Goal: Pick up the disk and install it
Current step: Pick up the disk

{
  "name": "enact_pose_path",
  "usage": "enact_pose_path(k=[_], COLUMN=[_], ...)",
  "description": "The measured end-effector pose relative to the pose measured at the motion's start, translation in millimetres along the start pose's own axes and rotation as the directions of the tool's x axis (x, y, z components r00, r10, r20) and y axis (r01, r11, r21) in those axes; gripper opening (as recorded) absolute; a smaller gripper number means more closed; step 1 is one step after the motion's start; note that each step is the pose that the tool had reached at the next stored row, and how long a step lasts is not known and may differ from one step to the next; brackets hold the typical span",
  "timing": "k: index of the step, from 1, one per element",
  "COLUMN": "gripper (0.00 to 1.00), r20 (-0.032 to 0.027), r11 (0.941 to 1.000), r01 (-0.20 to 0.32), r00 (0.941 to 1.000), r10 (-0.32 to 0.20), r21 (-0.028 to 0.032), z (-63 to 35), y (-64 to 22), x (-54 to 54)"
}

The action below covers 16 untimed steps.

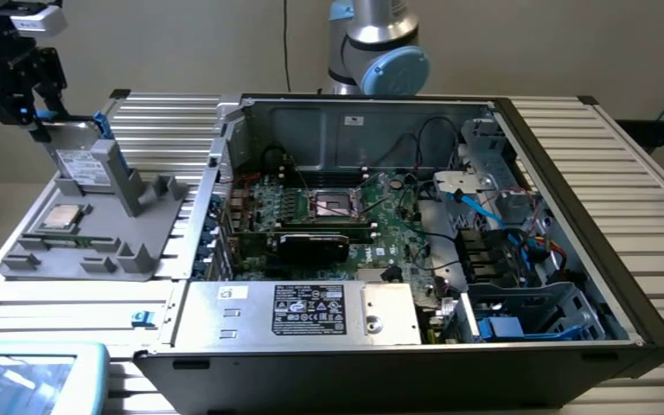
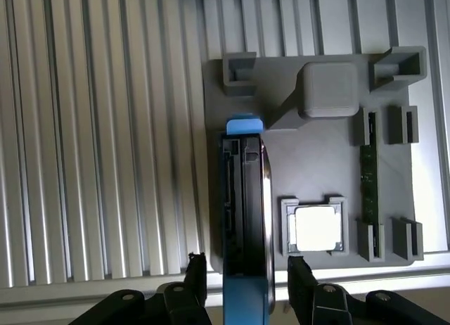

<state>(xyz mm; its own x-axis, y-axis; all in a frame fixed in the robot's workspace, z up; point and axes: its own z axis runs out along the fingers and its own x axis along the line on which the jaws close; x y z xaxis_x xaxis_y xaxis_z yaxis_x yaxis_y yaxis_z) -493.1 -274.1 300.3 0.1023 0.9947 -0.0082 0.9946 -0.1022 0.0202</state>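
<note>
The disk (image 1: 83, 167) stands on edge in a grey holder (image 1: 118, 251) at the exterior view's left, its white label facing out and its blue carrier frame showing at the top corner. My gripper (image 1: 39, 117) hangs over its upper end. In the wrist view the disk (image 2: 246, 198) is seen edge-on, running between the two black fingers of the gripper (image 2: 246, 267). A small gap shows on each side, so the jaws are open and straddle the disk without touching it.
The holder (image 2: 316, 156) also carries a square silver processor chip (image 2: 315, 228) and a memory stick (image 2: 368, 184). The open computer case (image 1: 424, 216) lies to the exterior view's right, with a power-supply box (image 1: 297, 311) and a drive cage (image 1: 528, 316) near its front.
</note>
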Motion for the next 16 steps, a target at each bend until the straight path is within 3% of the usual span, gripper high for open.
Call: enact_pose_path(k=[16], gripper=[0.58], r20=[0.0013], r11=[1.0], r01=[0.0], r00=[1.0], r10=[0.0], r21=[-0.0001], z=[6.3], y=[-1.5], x=[1.2])
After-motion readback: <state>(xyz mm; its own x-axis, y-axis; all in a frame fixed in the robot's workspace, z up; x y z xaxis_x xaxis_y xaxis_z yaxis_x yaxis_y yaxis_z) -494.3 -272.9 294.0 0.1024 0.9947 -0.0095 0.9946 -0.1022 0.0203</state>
